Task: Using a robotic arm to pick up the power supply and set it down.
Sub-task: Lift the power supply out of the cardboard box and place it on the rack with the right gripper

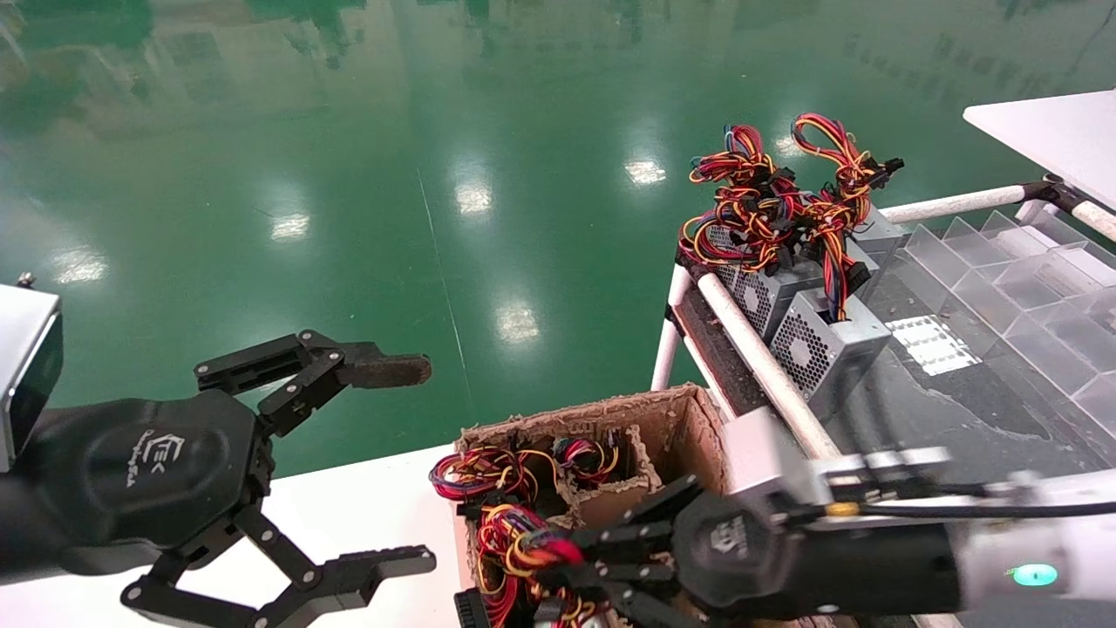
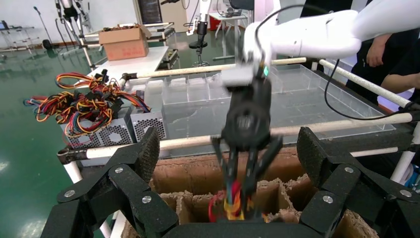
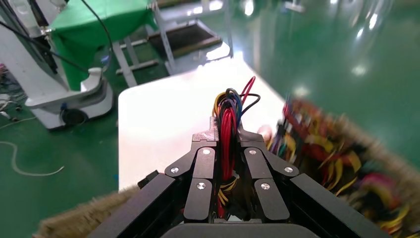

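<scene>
My right gripper (image 1: 558, 569), the robotic arm with all-black fingers, reaches down into a cardboard box (image 1: 671, 427). It is shut on the red, yellow and black wire bundle (image 3: 228, 124) of a power supply (image 1: 523, 541) whose metal body is hidden in the box. The left wrist view shows the same gripper (image 2: 242, 186) pinching the wires (image 2: 233, 201) between the box dividers. My left gripper (image 1: 418, 462), with a brownish worn pad, hangs open and empty to the left of the box.
Three more grey power supplies (image 1: 811, 344) with tangled wires (image 1: 767, 205) lie on a rack behind a white pipe rail (image 1: 758, 358). Clear plastic bins (image 1: 1029, 288) fill the rack's right. A white table (image 1: 349, 515) lies below the left gripper.
</scene>
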Controlling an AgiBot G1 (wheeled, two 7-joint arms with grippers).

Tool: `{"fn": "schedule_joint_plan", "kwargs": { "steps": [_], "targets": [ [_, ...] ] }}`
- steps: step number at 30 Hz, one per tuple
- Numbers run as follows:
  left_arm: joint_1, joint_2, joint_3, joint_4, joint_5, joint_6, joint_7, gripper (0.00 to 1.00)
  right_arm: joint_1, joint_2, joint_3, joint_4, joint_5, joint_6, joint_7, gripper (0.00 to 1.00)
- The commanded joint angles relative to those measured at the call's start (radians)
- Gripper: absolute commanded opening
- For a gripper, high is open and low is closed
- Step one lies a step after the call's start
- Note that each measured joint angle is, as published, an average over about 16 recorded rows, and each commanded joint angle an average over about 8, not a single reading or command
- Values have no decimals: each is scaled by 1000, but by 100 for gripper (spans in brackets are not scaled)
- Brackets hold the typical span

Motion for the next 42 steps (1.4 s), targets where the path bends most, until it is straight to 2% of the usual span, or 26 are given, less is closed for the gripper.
{"fn": "schedule_joint_plan", "kwargs": {
  "steps": [1,10,19,29,42],
  "targets": [
    [0,0,0,0,0,0,0,100,-5,36,24,59,35,8,16,0],
    [0,0,1,0,-1,0,0,100,-51,190,130,261,145,120,57,0],
    [0,-1,1,0,-1,-1,1,100,-105,301,246,311,262,191,-2,0],
    [0,-1,2,0,-1,-1,1,100,-123,437,353,268,326,205,-80,0],
    [-1,-1,3,0,-2,-1,1,100,-170,600,403,58,286,217,-170,0]
  ]
}}
